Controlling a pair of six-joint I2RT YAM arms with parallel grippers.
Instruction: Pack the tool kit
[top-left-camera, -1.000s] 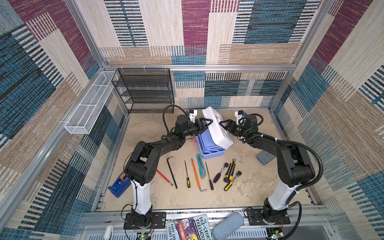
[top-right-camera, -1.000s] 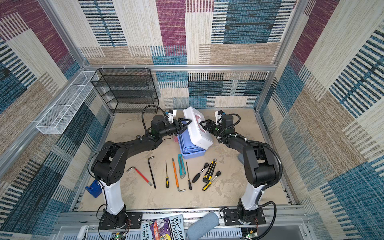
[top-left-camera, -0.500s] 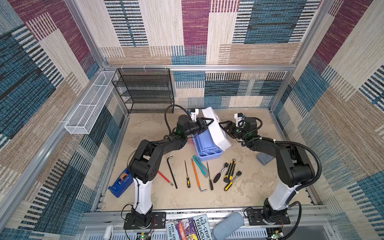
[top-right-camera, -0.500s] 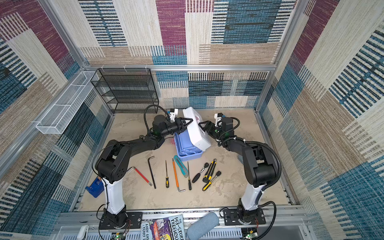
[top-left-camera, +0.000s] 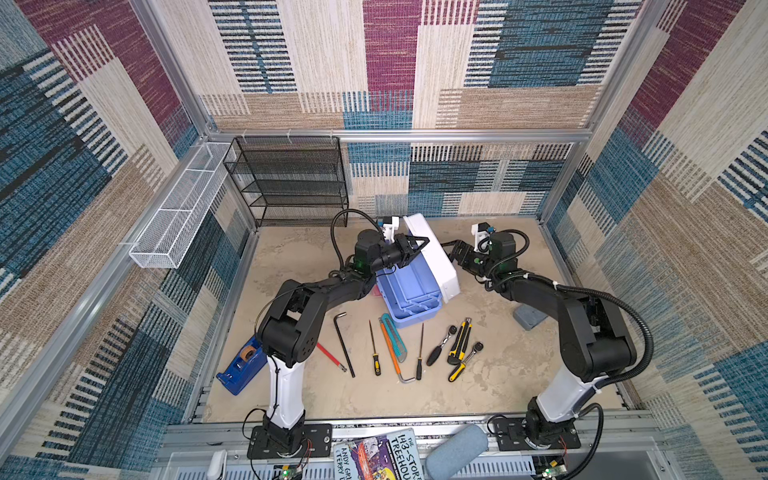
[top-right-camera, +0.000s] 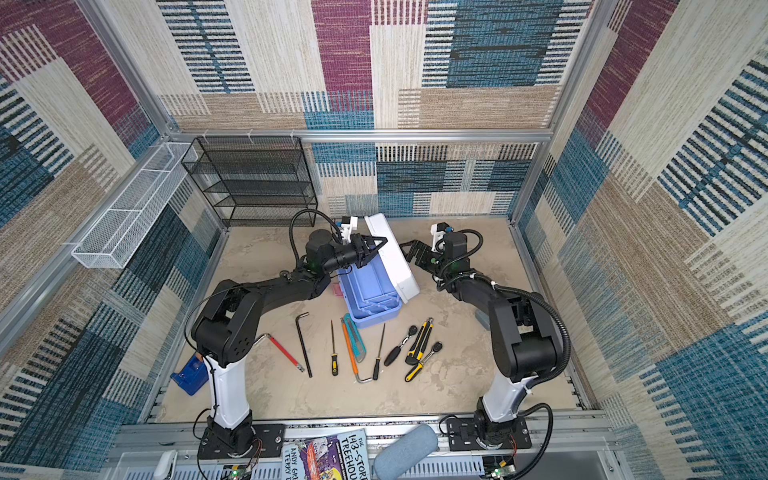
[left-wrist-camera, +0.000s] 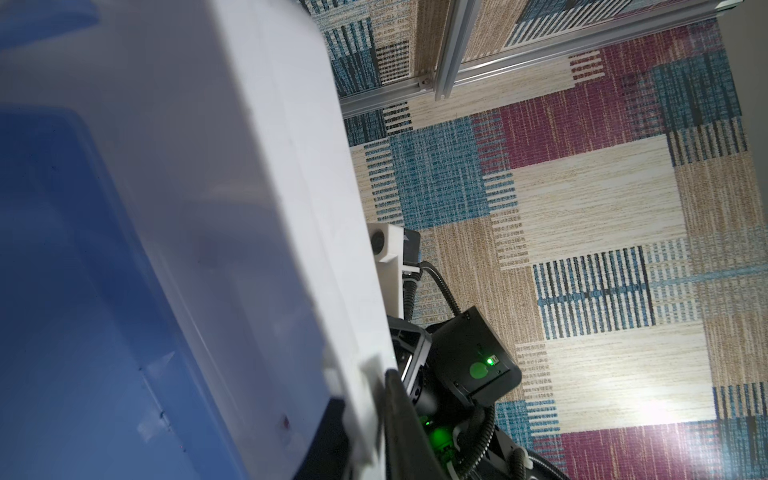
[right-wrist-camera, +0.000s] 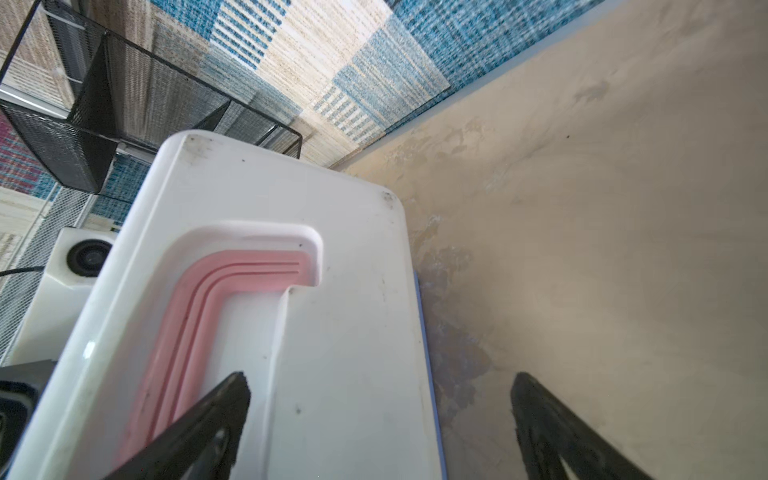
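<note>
The tool kit (top-left-camera: 409, 293) (top-right-camera: 365, 293) stands open at the middle back of the floor, its lavender-blue base showing trays. Its white lid (top-left-camera: 434, 259) (top-right-camera: 392, 259) (left-wrist-camera: 232, 208) is tilted up toward the right. My left gripper (top-left-camera: 419, 242) (top-right-camera: 380, 242) (left-wrist-camera: 374, 419) is shut on the lid's upper rim. My right gripper (top-left-camera: 451, 250) (top-right-camera: 409, 252) (right-wrist-camera: 380, 395) stands open just behind the lid, one finger over its outer face beside the pink handle (right-wrist-camera: 195, 332). Several slim hand tools (top-left-camera: 392, 340) (top-right-camera: 353, 343) lie in a row in front of the base.
A dark blue tape dispenser (top-left-camera: 243, 365) sits at the front left by my left arm. A flat grey pouch (top-left-camera: 530, 316) lies on the right. A black mesh shelf (top-left-camera: 291, 183) stands at the back left, and a white wire basket (top-left-camera: 178, 208) hangs on the left wall.
My left gripper has closed onto the lid's rim. My right gripper has opened wider behind the lid. The lid stays raised.
</note>
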